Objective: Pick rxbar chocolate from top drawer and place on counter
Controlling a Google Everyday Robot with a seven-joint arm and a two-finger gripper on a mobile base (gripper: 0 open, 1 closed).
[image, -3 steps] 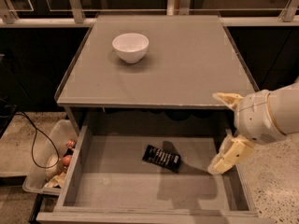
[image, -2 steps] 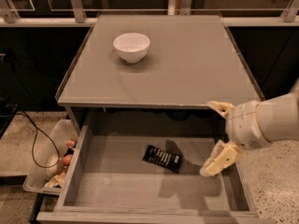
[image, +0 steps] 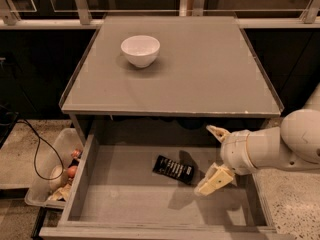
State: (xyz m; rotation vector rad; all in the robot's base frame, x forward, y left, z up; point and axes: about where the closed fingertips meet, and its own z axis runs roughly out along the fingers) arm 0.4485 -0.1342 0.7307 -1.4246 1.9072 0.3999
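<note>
The rxbar chocolate, a small flat black bar with white print, lies on the bottom of the open top drawer, near its middle. My gripper is open over the right part of the drawer, just right of the bar and apart from it, with one cream finger high and one low. The grey counter is above the drawer.
A white bowl stands on the counter's back left. A clear plastic bin of small items sits on the floor left of the drawer, with a black cable beside it. My white arm comes in from the right.
My gripper has moved down and a little left over the drawer, closer to the bar. The bar and the bowl have not moved.
</note>
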